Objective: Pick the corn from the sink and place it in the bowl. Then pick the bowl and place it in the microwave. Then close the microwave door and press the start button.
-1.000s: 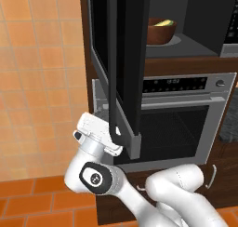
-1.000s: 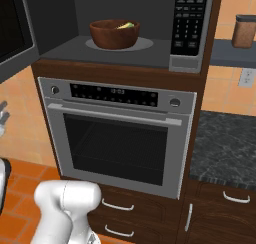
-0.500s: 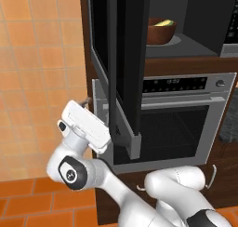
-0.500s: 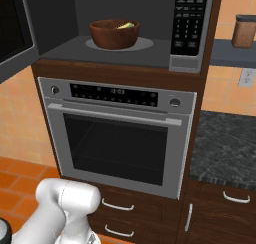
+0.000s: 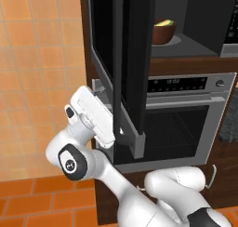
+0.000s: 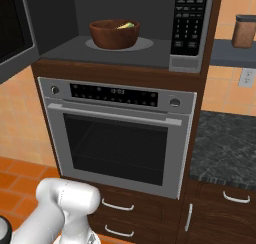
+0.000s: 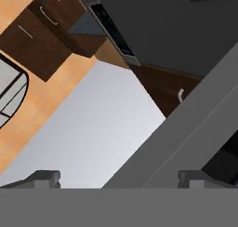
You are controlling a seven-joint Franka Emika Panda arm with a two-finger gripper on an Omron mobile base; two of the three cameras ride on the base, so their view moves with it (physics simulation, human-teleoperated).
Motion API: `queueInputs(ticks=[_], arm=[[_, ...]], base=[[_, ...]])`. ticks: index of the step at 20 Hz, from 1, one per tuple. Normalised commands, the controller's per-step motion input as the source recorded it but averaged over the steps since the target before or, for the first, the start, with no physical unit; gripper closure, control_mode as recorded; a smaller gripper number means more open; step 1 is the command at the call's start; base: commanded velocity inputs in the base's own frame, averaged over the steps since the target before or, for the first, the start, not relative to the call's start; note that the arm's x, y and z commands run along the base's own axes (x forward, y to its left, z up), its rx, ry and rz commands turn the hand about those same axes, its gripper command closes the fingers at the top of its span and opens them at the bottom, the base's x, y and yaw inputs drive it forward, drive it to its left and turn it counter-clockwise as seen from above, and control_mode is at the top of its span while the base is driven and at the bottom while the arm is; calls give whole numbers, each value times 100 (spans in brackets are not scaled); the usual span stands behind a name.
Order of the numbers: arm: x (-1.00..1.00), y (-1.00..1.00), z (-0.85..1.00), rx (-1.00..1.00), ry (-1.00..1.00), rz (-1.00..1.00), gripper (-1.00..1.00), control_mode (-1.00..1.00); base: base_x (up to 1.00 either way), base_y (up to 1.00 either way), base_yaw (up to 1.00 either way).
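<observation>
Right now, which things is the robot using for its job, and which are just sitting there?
For the job: the bowl with the corn, the microwave, the open microwave door, the gripper.

Just there: the oven, the brown jar, the drawers.

The arm (image 5: 116, 175) is built of smooth, glossy white rounded segments. A dark grey round joint cap with a small pale mark at its centre is set into the elbow (image 5: 70, 162). The hand (image 5: 93, 115) is a flat white block carrying a small dark oval mark. Two small dark grey finger tips (image 7: 46, 177) are seen in the hand view.
</observation>
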Motion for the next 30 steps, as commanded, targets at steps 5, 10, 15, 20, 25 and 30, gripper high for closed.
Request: queueInputs(ticks=[5,10,15,20,25,30], arm=[[-32,-64,39,15,-12,1,-100,-100],[-22,-91,21,19,-10,11,-100,-100],[-1,-93,25,17,-1,17,-100,-100],[16,-82,39,15,0,17,-100,-100],[42,-66,57,11,4,15,-100,-100],[64,-51,57,7,6,16,-100,-100]], base=[[0,0,0],[0,0,0],[0,0,0],[0,0,0],[0,0,0],[0,0,0]])
